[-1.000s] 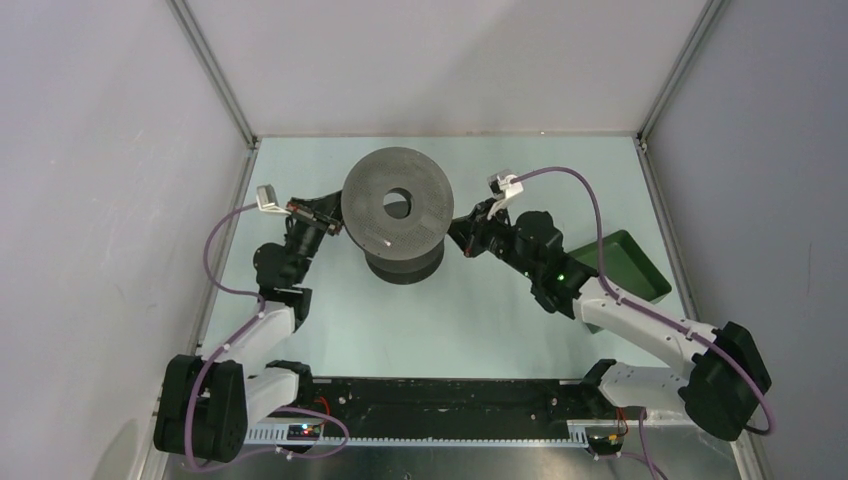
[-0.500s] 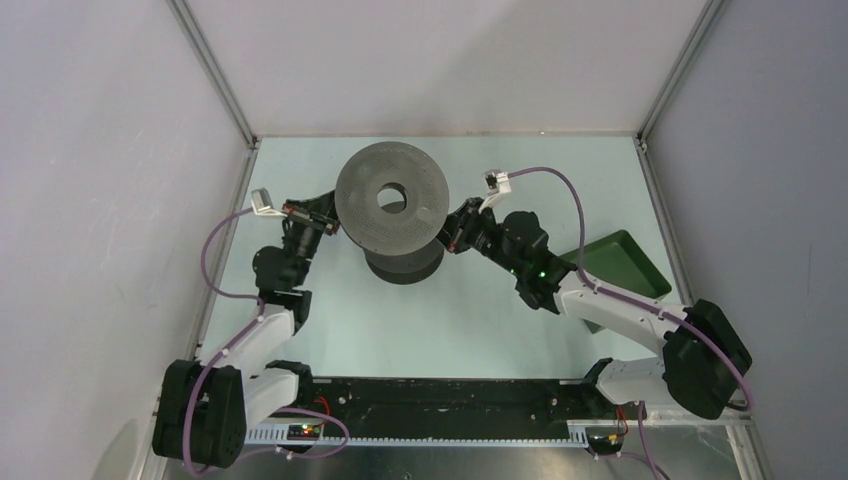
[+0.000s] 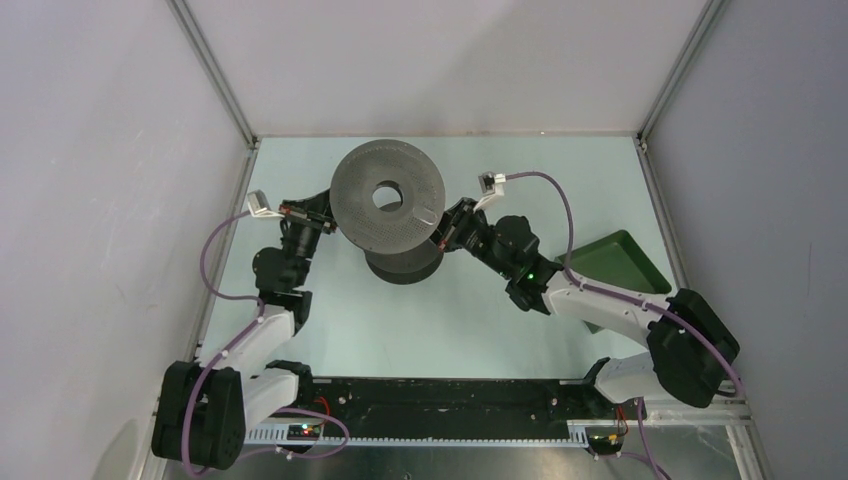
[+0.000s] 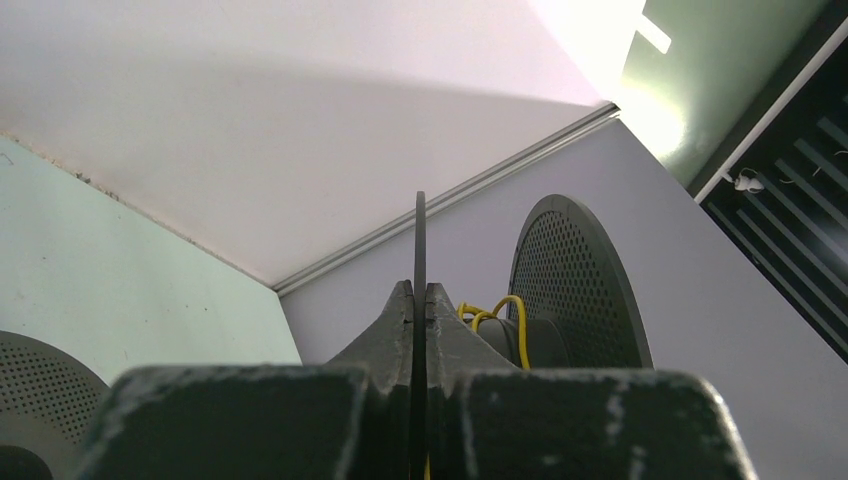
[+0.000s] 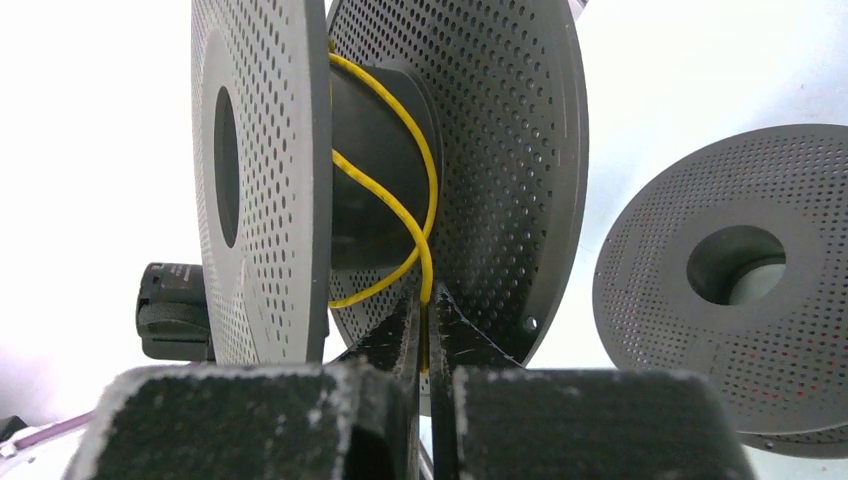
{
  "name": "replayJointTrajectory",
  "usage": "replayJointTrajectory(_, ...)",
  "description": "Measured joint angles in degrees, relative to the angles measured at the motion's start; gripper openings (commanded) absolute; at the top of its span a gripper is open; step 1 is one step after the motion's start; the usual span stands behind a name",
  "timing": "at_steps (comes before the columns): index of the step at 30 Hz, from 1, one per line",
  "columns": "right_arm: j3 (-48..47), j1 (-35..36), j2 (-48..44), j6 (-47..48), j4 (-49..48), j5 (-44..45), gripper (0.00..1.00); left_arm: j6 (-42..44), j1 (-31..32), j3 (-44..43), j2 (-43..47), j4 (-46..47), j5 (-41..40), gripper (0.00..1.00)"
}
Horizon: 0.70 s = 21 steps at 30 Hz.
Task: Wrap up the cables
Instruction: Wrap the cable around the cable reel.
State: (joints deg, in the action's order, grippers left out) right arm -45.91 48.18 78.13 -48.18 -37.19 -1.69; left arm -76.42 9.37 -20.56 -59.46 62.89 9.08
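The left gripper [image 4: 420,300] is clamped tight on the thin rim of 1 flange of a dark grey perforated spool [image 3: 360,215], holding it above the pale green table [image 3: 450,310]. The thin yellow cable [image 5: 426,270] loops around that spool's hub between its 2 flanges. The right gripper [image 5: 425,305] is closed, pinching this cable just beside the hub. A second dark grey perforated spool [image 3: 405,265] stands on the table beneath the raised one. A green plastic tray [image 3: 625,262] lies at the table's right side.
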Motion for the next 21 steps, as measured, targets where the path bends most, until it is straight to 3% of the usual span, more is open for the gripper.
replayJointTrajectory(14, 0.00, -2.19, 4.17, -4.26, -8.98, -8.39, 0.00, -0.11, 0.09, 0.00, 1.40, -0.07, 0.17, 0.00)
replayJointTrajectory(21, 0.52, -2.34, 4.04, -5.66, -8.90, -7.54, 0.06, -0.11, 0.26, 0.20, 1.40, -0.04, 0.26, 0.00)
